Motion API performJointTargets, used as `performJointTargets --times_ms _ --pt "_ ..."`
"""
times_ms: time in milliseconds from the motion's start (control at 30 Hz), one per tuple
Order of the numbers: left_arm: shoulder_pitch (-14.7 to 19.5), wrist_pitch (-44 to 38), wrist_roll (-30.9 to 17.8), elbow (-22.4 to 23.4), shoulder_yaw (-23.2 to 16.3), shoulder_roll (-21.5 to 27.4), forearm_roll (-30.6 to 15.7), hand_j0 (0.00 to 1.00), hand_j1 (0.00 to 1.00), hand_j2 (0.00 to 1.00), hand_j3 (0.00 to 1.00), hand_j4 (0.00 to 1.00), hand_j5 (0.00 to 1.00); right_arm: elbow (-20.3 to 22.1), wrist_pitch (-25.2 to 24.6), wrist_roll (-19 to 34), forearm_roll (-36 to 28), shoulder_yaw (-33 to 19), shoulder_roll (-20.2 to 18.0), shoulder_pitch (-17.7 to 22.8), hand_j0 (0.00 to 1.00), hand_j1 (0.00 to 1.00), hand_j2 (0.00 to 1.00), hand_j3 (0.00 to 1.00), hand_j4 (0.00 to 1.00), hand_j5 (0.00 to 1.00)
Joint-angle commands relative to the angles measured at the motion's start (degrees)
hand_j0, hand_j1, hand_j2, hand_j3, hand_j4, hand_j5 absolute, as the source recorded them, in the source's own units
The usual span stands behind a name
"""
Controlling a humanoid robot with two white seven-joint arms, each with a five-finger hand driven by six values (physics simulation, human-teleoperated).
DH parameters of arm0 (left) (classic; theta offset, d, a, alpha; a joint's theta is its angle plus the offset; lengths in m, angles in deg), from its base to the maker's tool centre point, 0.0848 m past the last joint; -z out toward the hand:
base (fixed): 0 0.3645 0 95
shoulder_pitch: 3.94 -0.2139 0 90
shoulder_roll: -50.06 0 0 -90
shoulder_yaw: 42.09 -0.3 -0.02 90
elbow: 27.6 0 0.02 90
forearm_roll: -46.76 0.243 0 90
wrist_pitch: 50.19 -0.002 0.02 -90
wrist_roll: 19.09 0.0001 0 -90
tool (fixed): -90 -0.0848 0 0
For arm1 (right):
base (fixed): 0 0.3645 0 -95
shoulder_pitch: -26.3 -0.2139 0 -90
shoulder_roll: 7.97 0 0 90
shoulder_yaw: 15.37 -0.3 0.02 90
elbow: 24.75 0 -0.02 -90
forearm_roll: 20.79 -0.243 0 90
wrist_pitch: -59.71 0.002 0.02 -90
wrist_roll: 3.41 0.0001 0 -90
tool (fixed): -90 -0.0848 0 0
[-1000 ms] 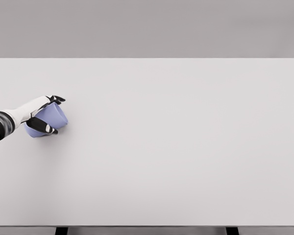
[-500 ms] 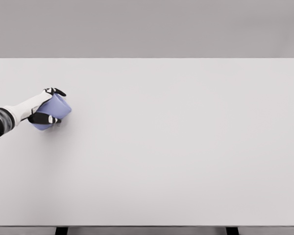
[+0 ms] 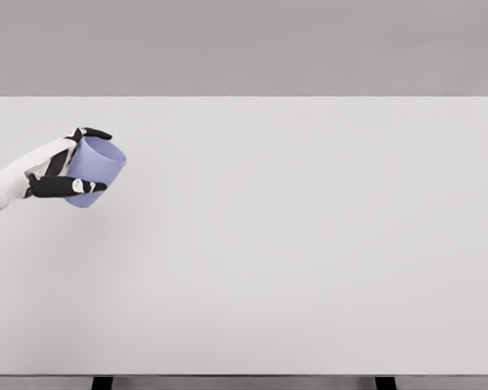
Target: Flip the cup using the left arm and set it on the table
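My left hand [image 3: 61, 166] comes in from the left edge of the head view, and I can see it wrapped around the cup [image 3: 94, 170]. The black-tipped fingers [image 3: 93, 132] curl over the cup's upper side near its rim, while the thumb [image 3: 71, 187] presses along the lower side, so the cup is pinched between them. The white palm sits behind the cup's base end, and only a short stretch of forearm shows before it runs out of frame.

The cup is pale lavender-blue and tilted, with its open mouth facing up and to the right, away from the hand. I can see a sliver of the inner wall at the rim. Its closed end points down and left, toward the palm. Whether its lowest edge touches the surface I cannot tell from this angle; only a faint, soft shadow shows on the surface beneath it.

All of this is over the far left part of the bench [image 3: 293, 244], a wide white top that fills most of the view, with a plain grey wall behind it. Two dark legs show at the bottom edge.

My right arm does not appear anywhere.
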Motion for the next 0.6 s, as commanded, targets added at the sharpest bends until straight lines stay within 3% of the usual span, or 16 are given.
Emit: performJointTargets --times_ms 0,67,100,167,300,400,567 --pt "-0.09 9.77 -2.15 3.44 -0.01 -0.92 -3.39 0.56 0.56 0.56 0.56 0.56 0.56 -0.03 0.00 0.03 -0.01 0.00 0.00 0.00 1.00 1.00 1.00 1.00 1.00 1.00" --pt "-0.79 18.47 -10.31 8.80 -0.27 -2.32 -7.86 0.57 0.57 0.57 0.57 0.57 0.57 -0.03 0.00 0.03 -0.01 0.00 0.00 0.00 1.00 1.00 1.00 1.00 1.00 1.00" --pt "-0.79 21.63 -17.51 12.83 -0.27 -4.60 -9.71 0.57 0.57 0.57 0.57 0.57 0.57 -0.03 0.00 0.03 -0.01 0.00 0.00 0.00 1.00 1.00 1.00 1.00 1.00 1.00" --pt "-0.79 24.98 -24.47 17.77 -0.19 -8.56 -10.16 0.57 0.57 0.57 0.57 0.57 0.57 -0.02 0.00 0.03 -0.01 0.00 0.00 0.00 1.00 1.00 1.00 1.00 1.00 1.00" --pt "-3.34 30.52 -25.73 20.41 0.61 -10.94 -11.03 0.57 0.57 0.57 0.57 0.57 0.57 -0.03 0.00 0.03 -0.01 0.00 0.00 0.00 1.00 1.00 1.00 1.00 1.00 1.00" --pt "-3.34 30.34 -25.73 25.24 2.80 -14.54 -15.17 0.57 0.57 0.57 0.57 0.57 0.57 -0.02 0.00 0.03 -0.01 0.00 0.00 0.00 1.00 1.00 1.00 1.00 1.00 1.00" --pt "-3.34 30.17 -25.73 29.55 3.42 -18.14 -16.48 0.57 0.57 0.57 0.57 0.57 0.57 0.06 0.00 0.03 0.00 0.00 0.00 0.00 1.00 1.00 1.00 1.00 1.00 1.00"
